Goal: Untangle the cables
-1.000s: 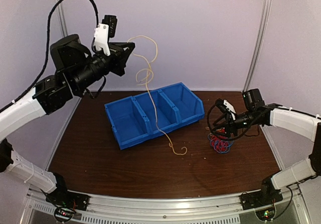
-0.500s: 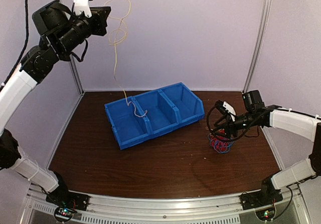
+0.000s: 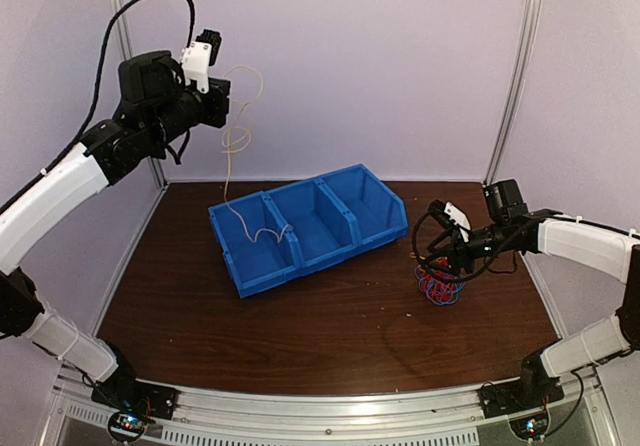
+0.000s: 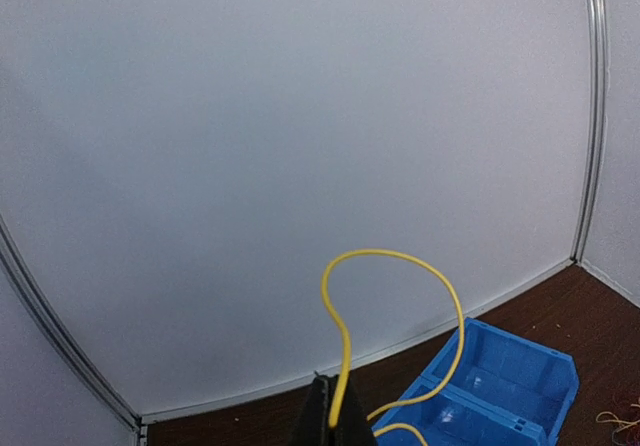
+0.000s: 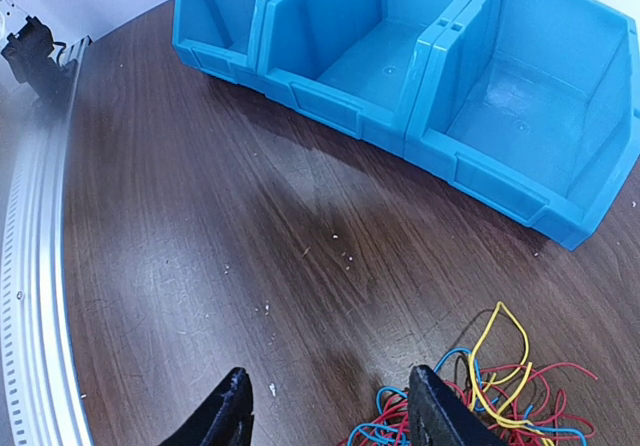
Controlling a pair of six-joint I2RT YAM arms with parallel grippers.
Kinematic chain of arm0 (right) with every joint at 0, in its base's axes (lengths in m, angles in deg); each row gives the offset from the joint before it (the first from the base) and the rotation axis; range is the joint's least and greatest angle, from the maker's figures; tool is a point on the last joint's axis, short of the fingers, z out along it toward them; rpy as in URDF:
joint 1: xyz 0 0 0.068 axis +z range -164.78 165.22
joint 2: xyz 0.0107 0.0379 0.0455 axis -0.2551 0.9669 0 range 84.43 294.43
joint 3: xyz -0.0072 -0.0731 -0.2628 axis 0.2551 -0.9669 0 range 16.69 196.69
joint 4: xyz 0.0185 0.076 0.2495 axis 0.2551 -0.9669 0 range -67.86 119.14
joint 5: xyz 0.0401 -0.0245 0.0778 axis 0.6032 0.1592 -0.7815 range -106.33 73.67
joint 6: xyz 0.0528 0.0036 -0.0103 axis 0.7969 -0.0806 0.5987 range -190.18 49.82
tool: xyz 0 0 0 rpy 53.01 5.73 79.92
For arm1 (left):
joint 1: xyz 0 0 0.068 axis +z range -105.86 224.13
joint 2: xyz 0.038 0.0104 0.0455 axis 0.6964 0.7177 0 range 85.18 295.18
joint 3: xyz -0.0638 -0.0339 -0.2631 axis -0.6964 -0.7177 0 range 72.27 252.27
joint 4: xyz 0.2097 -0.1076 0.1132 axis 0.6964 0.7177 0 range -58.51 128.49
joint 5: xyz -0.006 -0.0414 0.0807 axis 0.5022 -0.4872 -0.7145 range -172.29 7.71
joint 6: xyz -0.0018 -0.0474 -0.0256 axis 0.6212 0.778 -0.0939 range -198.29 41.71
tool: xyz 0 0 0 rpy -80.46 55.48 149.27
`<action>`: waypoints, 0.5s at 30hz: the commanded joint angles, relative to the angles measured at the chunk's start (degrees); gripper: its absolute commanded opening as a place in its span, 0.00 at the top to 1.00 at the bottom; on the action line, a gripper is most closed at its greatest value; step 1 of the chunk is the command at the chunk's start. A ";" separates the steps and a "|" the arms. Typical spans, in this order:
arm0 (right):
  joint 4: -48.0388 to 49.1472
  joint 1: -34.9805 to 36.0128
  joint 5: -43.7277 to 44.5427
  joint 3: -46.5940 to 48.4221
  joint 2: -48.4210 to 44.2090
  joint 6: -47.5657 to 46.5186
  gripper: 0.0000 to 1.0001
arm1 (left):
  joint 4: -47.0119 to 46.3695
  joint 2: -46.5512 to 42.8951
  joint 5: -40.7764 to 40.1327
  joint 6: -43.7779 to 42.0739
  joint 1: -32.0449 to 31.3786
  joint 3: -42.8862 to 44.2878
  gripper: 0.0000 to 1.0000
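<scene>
Here, on the table (image 3: 300, 336), the blue bin (image 3: 300, 266) takes the yellow cable (image 3: 227, 171), which hangs from the raised left claw (image 3: 225, 106) (jaws clamped on it) into the leftmost compartment, its tail crossing a divider. It is best lowered steadily before release, so that the slack coils inside. The right claw (image 5: 330, 416), jaws apart, hovers by the red-blue-yellow tangle (image 5: 500, 411) on the table.

Soft even light, dimmish, weak shadows. Faint glare on dark brown wooden tabletop (image 5: 305, 178). Fisheye bows grey metal corner rail (image 4: 597, 116) in left wrist view. Top view slightly soft.
</scene>
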 commanded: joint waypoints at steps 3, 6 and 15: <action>0.56 -0.20 0.96 -0.77 -0.89 -0.58 0.47 | -4.42 -1.48 2.20 5.08 1.75 -9.54 1.00; 0.49 -0.17 1.03 -0.72 -0.68 -0.67 0.47 | -5.58 -1.01 4.12 7.43 2.71 -15.16 1.00; 0.20 -0.20 1.23 -0.68 -0.08 -0.98 0.47 | -7.70 4.39 9.88 12.57 3.61 -22.02 1.00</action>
